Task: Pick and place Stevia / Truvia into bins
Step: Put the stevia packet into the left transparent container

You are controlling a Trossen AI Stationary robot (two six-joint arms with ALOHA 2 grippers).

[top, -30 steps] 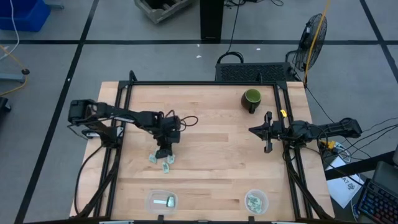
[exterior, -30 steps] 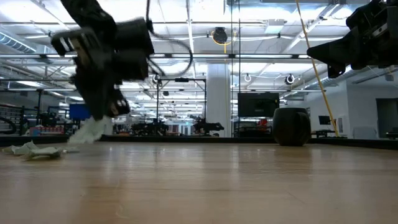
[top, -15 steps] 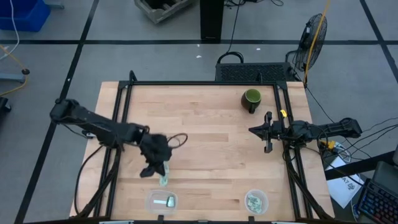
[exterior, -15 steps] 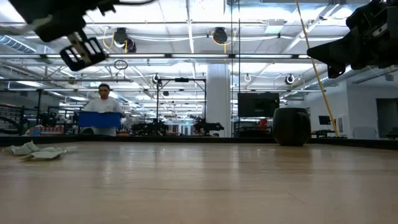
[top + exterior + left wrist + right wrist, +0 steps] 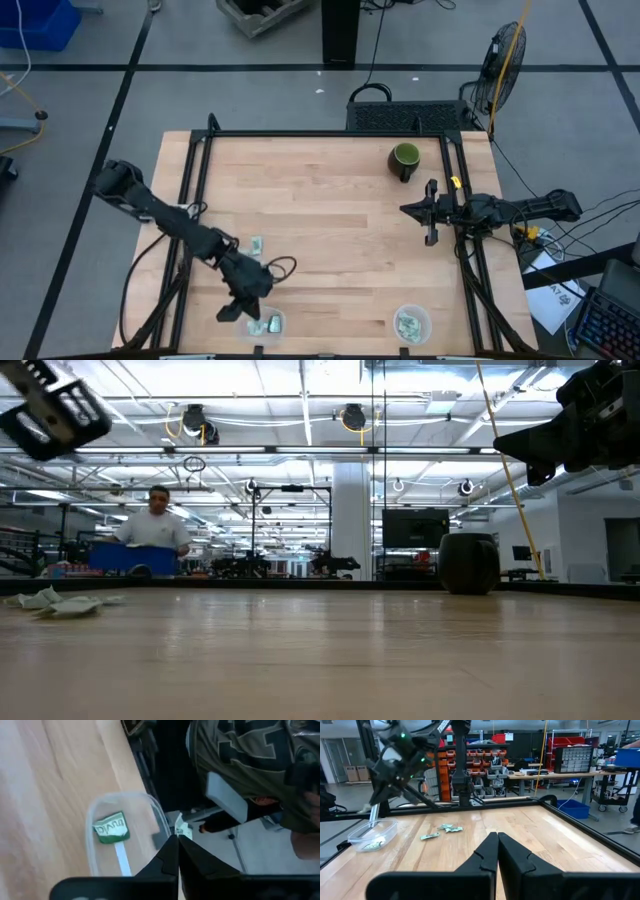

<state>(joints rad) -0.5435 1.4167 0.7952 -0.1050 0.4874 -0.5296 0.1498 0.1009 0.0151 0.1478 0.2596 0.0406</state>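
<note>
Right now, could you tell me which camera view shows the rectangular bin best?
The left wrist view: the rectangular bin is left of centre, a Truvia packet readable inside. In the high view the left hand partly covers it; the right wrist view shows it small; the low view misses it.

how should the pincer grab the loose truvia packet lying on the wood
Come straight down on the loose sachet and pinch its middle across the narrow width. It lies flat on the table, so a sideways approach finds no raised edge.

floor: grey, black lines [image 5: 100, 90] around my table
ceiling: strip lights [image 5: 300, 405]
shelving: orange racks [image 5: 482, 770] behind me
</note>
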